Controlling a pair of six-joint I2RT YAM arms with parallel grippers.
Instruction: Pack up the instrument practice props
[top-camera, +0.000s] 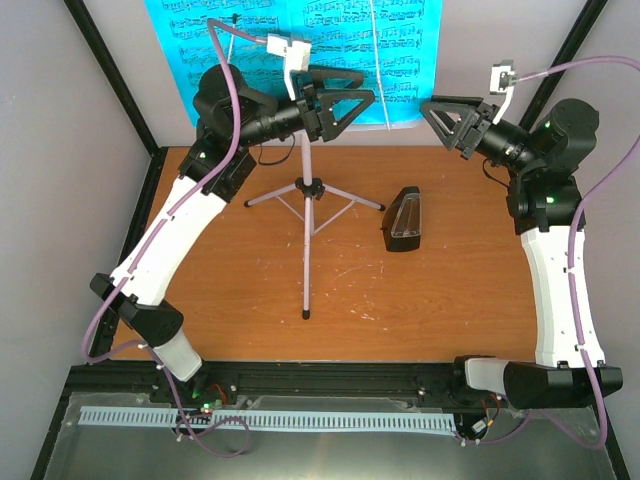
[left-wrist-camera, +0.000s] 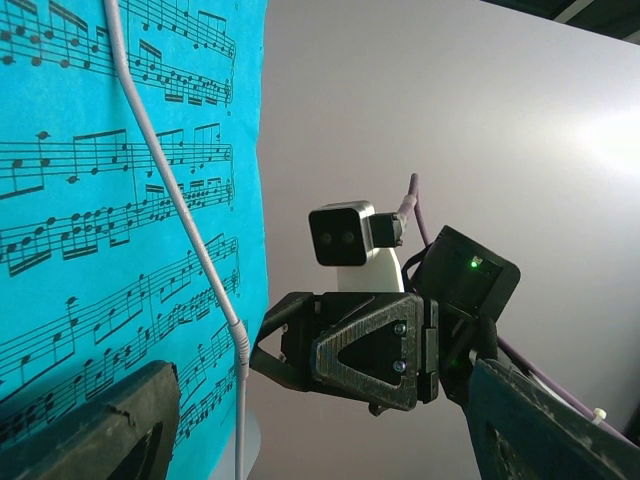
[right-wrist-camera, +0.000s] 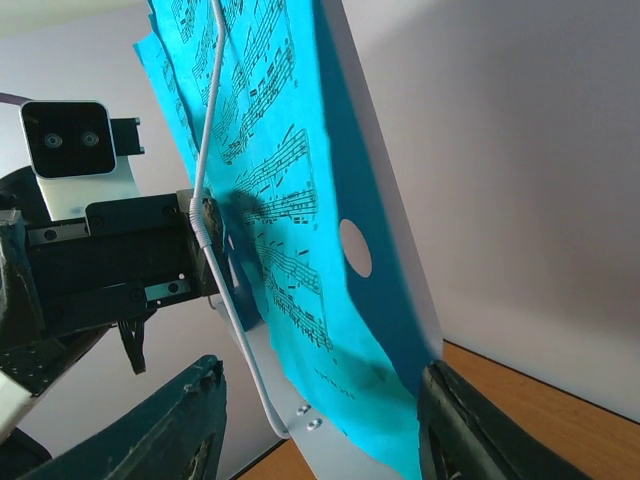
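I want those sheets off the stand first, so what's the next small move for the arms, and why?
Probably close the left gripper on the thin wire, to swing it away. That wire lies across the cyan pages on the music stand, and it runs up between the open left jaws. The right gripper is open at the pages' lower corner.
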